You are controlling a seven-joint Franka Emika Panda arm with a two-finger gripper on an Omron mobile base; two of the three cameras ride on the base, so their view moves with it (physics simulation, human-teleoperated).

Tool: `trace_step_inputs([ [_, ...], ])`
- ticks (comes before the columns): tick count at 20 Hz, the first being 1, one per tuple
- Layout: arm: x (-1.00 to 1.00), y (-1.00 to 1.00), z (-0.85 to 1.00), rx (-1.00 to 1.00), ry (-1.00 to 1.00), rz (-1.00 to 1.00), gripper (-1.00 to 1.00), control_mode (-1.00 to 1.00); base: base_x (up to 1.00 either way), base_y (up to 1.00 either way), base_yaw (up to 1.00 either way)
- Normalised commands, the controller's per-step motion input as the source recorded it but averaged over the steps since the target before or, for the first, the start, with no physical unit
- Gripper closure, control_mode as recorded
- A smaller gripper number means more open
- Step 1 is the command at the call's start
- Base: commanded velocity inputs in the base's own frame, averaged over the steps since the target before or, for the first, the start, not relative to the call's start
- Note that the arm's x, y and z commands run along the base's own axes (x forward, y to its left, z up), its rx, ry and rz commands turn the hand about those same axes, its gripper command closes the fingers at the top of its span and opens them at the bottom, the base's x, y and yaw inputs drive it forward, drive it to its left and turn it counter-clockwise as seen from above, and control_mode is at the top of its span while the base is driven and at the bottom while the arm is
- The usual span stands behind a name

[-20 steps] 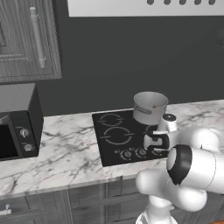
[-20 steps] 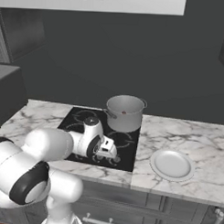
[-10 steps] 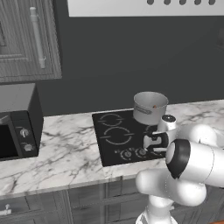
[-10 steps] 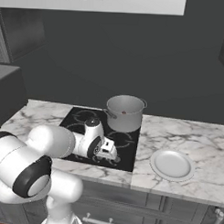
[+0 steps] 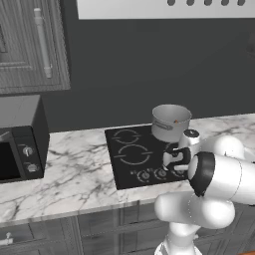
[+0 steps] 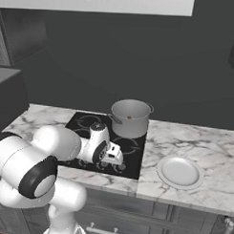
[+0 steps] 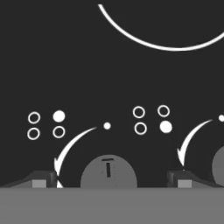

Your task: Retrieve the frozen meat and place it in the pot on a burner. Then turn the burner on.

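Only the arm has moved: spread fingers point(image 7: 43, 178) straddle stove knob point(image 7: 108, 173), pot point(image 5: 170, 122) behind.

Dim, flat, slightly soft rendering

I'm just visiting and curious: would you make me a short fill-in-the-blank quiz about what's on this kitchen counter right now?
1. The frozen meat lies inside the ____.
2. The round white plate on the marble counter holds ____.
3. The gripper has its two fingertips on either side of a stove ____, jaws open.

Missing words: pot; nothing; knob
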Motion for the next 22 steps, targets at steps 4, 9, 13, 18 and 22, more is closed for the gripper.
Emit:
trace_step_inputs([
  [4, 0.03, 0.0, -0.12, 0.0, 0.0, 0.0, -1.0, -1.0, 0.0, 0.0, 0.0],
  [9, 0.0, 0.0, -0.12, 0.01, 0.0, 0.0, -1.0, -1.0, 0.0, 0.0, 0.0],
  [13, 0.0, 0.01, -0.07, 0.02, 0.0, 0.0, -1.0, -1.0, 0.0, 0.0, 0.0],
  [18, -0.01, 0.16, -0.12, 0.03, 0.0, -0.01, 1.0, -1.0, 0.0, 0.0, 0.0],
  [22, 0.0, 0.16, -0.07, 0.02, 0.0, -0.01, 1.0, -1.0, 0.0, 0.0, 0.0],
])
